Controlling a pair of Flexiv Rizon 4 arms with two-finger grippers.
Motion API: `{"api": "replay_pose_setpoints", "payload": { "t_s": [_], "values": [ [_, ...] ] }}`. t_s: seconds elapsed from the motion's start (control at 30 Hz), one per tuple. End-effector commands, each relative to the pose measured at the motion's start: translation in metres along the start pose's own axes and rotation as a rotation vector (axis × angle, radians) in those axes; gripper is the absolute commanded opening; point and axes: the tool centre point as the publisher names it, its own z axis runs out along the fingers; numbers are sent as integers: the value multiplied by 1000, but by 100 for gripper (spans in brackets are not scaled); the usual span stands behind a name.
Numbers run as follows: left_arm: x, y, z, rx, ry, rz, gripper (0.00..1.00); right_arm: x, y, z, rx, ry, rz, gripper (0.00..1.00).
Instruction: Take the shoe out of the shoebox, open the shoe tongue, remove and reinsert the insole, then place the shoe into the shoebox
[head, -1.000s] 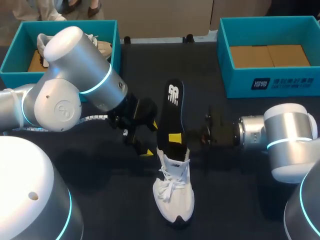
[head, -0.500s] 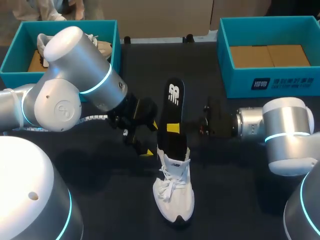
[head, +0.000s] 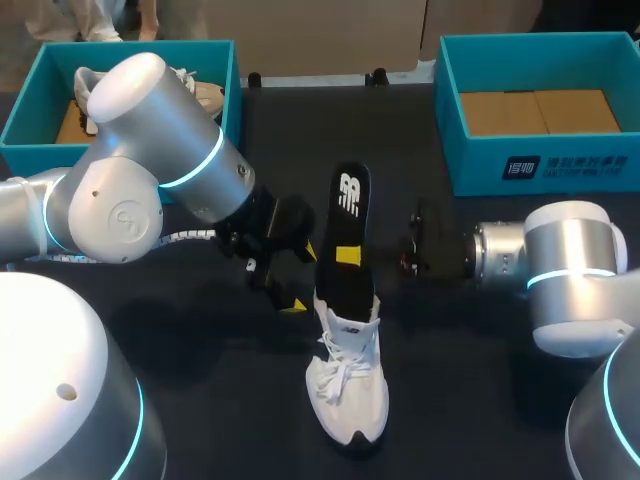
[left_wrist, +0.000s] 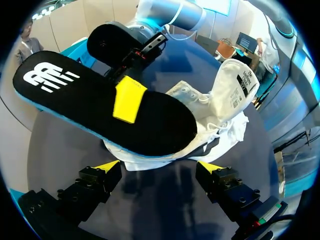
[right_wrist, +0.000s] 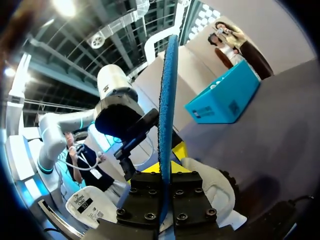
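Insole (head: 347, 235) logo — shoebox (head: 570, 167) print illegible

A flat black matte tabletop (head: 470, 400) is stretching across the whole scene. A second white lace-up sneaker (head: 88, 88) is lying inside the teal open-topped box (head: 130, 47) at the far left corner. Two small black knobs (head: 254, 78) are sitting well apart along the tabletop's far edge.

My left gripper (left_wrist: 159, 169) hangs low with fingers spread wide, while my right gripper (right_wrist: 166, 180) pinches the black foam insole (head: 346, 215).
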Motion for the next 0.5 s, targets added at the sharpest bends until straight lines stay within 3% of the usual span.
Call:
{"api": "replay_pose_setpoints", "payload": {
  "t_s": [0.03,0.5],
  "values": [
    [0,0,1,1,1,1,100,3,-12,1,16,-2,8,0],
    [0,0,1,1,1,1,100,12,-51,0,18,11,59,0]
  ]
}}
